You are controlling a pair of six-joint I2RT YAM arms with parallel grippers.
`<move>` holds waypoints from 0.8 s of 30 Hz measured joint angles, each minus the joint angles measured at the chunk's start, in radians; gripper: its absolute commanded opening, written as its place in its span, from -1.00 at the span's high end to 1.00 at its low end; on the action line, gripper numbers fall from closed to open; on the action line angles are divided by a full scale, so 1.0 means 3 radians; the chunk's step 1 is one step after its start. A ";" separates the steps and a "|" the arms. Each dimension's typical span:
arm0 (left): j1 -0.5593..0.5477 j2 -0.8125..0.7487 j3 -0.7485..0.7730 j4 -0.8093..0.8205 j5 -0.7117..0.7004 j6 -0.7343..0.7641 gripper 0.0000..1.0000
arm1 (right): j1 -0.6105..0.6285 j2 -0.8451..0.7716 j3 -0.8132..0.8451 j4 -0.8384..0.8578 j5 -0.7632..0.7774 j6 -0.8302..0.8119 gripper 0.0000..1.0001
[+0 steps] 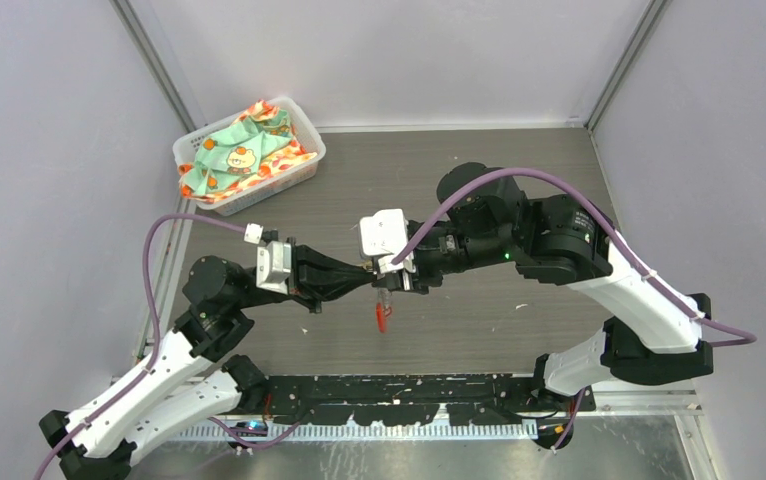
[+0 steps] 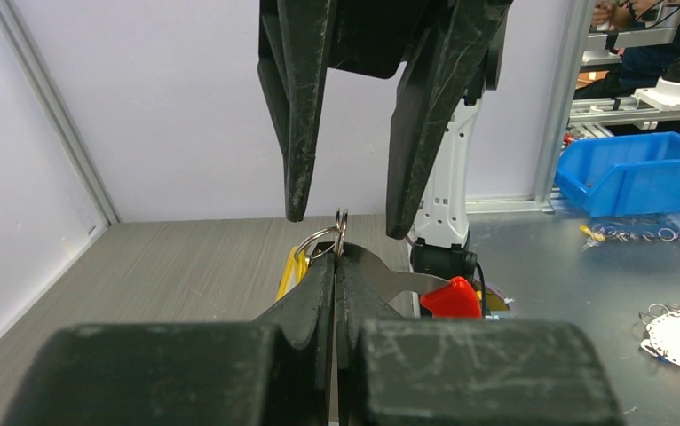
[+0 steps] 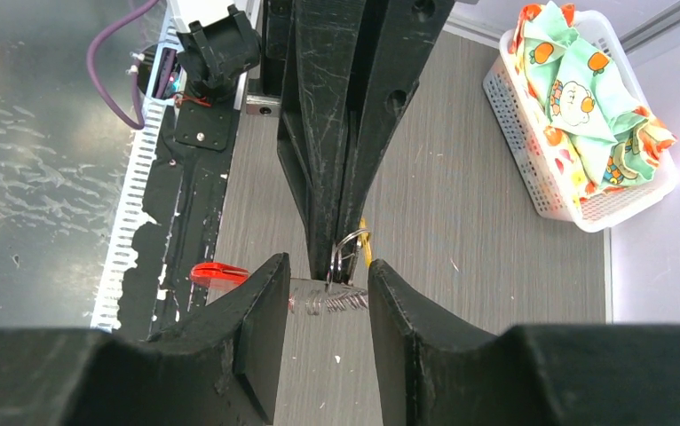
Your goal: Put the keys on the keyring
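Note:
My left gripper (image 1: 362, 276) (image 2: 336, 264) is shut on the keyring (image 2: 337, 232), a small silvery wire ring held above the table; its tips also show in the right wrist view (image 3: 328, 204). The red-headed key (image 1: 382, 316) (image 2: 450, 298) (image 3: 217, 273) hangs from the ring, with its silver blade (image 3: 329, 300) crossing between my right fingers. The yellow key (image 2: 291, 272) (image 3: 365, 246) hangs on the ring's other side. My right gripper (image 1: 393, 284) (image 3: 326, 311) is open, one finger on each side of the ring and blade, and touches neither. Its fingers (image 2: 297, 106) come down from above in the left wrist view.
A white basket (image 1: 302, 170) (image 3: 532, 177) with patterned cloth stands at the back left. A black base strip (image 1: 409, 392) runs along the near edge. Off the table to the right are a blue bin (image 2: 638, 169) and loose rings (image 2: 643, 235).

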 measured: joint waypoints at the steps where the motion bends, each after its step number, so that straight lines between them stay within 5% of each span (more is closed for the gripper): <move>1: 0.0000 -0.0001 0.0006 -0.0001 0.0010 0.0000 1.00 | -0.0011 -0.0003 -0.0006 0.0000 0.0000 0.0000 0.17; 7: 0.0000 -0.0001 0.0041 -0.0005 0.0036 0.0000 0.99 | -0.0037 -0.0029 -0.0029 -0.0001 -0.0013 0.0000 0.60; 24: 0.0000 -0.0022 0.0041 -0.0014 0.0086 0.0004 0.99 | -0.0052 -0.0028 -0.0029 0.0001 -0.0066 0.0001 0.65</move>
